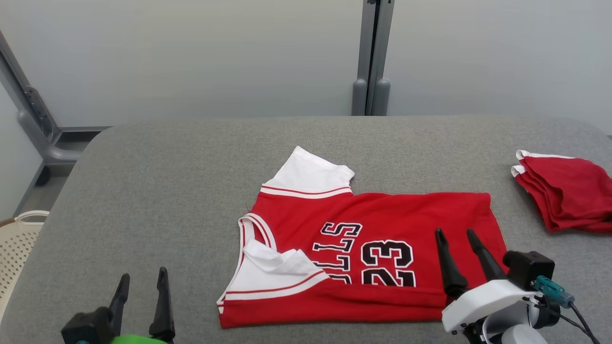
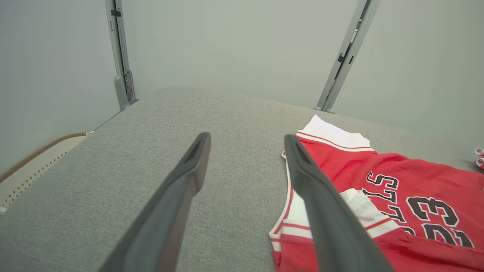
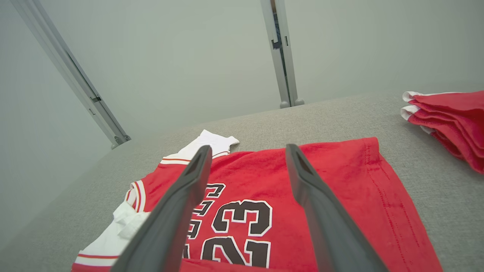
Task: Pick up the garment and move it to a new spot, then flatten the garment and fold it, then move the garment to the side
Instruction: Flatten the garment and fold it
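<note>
Head view, surface: a grey cloth-covered table [image 1: 167, 191] with a pale wall behind its far edge.
Head view, jersey: the red jersey [image 1: 382, 215] lies in the near half of the table, right of the middle, neck toward the left edge and hem toward the right edge. Its near long side is folded over and hides the bottom of the black "23". One white sleeve sticks out toward the far edge; the other is folded in over the chest.
Head view, left gripper: the left gripper [image 1: 144, 273] is at the near left corner over bare cloth, well apart from the jersey, with its fingers spread and nothing between them.
Head view, right gripper: the right gripper [image 1: 454, 232] is by the near edge over the hem end of the jersey, its fingers spread and holding nothing. Whether it touches the fabric cannot be told.
Head view, other things: a folded red pile [image 1: 569, 196] sits at the right edge. A pale basket [image 1: 19, 239] stands beyond the left edge.
Left wrist view: the left gripper [image 2: 246, 136] has its fingers wide apart with grey table [image 2: 151, 151] between them. The neck end of the jersey [image 2: 416, 177] lies to the right.
Right wrist view: the right gripper [image 3: 248, 147] has its fingers apart and empty. The number and hem of the jersey [image 3: 340, 181] are spread beneath them, and the folded red pile [image 3: 450, 121] is at the right.
</note>
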Robot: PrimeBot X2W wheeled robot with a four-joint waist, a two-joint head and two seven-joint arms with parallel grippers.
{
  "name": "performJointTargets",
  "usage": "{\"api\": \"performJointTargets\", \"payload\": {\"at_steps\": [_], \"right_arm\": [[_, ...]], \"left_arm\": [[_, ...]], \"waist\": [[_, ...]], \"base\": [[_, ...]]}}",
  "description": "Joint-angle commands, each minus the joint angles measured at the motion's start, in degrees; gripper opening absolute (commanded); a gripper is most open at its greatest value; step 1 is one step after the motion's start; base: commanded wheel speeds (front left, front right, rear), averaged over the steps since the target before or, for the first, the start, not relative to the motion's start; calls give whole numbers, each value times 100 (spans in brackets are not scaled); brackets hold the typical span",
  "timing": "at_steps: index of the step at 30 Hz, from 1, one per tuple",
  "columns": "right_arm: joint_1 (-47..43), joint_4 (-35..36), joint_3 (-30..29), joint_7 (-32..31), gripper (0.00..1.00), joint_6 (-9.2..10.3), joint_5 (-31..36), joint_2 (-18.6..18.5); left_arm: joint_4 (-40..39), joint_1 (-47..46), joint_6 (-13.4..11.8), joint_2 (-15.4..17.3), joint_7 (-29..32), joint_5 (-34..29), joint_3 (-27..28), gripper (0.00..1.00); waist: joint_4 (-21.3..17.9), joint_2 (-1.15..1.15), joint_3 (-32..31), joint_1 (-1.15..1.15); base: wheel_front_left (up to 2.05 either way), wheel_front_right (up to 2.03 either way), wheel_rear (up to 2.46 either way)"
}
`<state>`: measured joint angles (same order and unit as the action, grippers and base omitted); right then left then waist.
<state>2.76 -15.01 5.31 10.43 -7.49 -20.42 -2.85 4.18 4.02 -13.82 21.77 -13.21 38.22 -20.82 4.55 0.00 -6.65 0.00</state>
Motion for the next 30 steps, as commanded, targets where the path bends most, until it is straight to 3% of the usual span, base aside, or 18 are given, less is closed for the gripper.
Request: {"api": "performJointTargets", "payload": {"at_steps": [1, 30], "right_arm": [[-125, 33, 14, -2, 100, 0, -26, -18], [-242, 13, -194, -97, 100, 0, 161, -15]], "left_arm": [[-44, 200, -44, 51, -42, -95, -38, 100], [-169, 238, -103, 23, -10, -154, -216, 100]], "waist": [[-48, 0, -5, 0], [-131, 0, 168, 0]], "base": [[0, 0, 0], [0, 0, 0]]}}
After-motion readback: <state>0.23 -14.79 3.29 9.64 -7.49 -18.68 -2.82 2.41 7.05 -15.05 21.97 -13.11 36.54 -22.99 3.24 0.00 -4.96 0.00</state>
